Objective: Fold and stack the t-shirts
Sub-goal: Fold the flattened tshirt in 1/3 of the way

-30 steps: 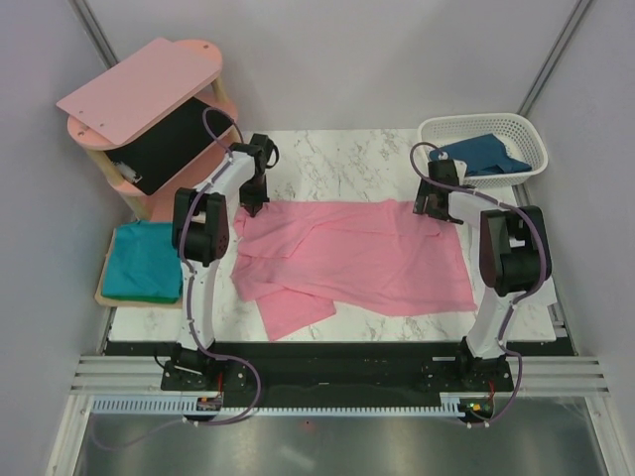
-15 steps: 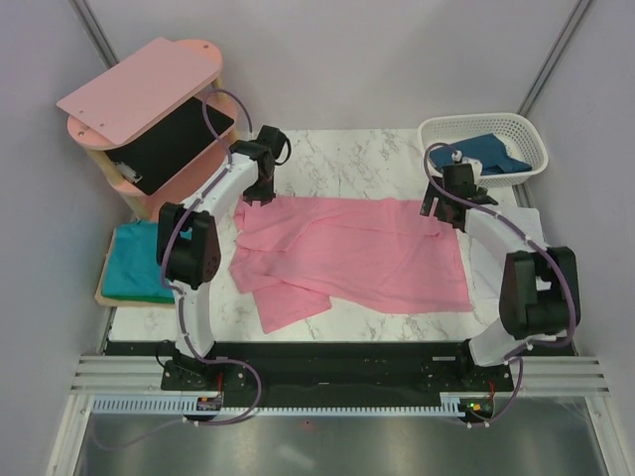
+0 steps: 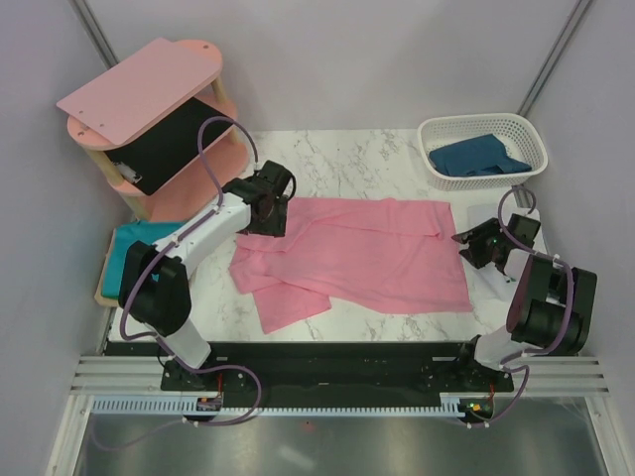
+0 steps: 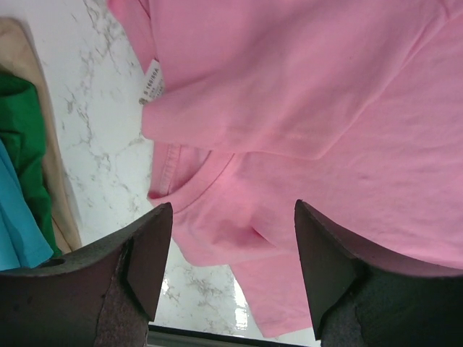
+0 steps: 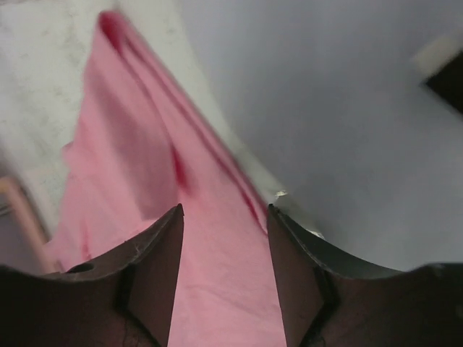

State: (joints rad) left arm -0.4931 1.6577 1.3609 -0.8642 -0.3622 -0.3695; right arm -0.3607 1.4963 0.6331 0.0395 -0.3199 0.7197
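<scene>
A light pink t-shirt [image 3: 362, 256] lies spread on the marble table, its near left part folded and rumpled. My left gripper [image 3: 266, 212] hovers open over the shirt's far left corner. In the left wrist view the collar and its white label [image 4: 151, 85] lie beyond the empty gripper [image 4: 231, 254]. My right gripper [image 3: 473, 245] is at the shirt's right edge, tilted low and open, with pink cloth [image 5: 145, 159] showing between its fingers [image 5: 155, 278]. A teal t-shirt [image 3: 131, 260] lies folded at the left. A dark blue t-shirt [image 3: 480, 157] sits in the basket.
A pink wooden shelf unit [image 3: 149, 99] stands at the far left corner. The teal shirt rests on a wooden board [image 3: 102, 296] beside the table's left edge. A white plastic basket [image 3: 488, 127] stands at the far right. Grey walls close in both sides.
My left gripper opened, let go of the shirt's far left corner and drew nearer. My right arm swung from the shirt's far right corner down to its right edge, its fingers narrowing.
</scene>
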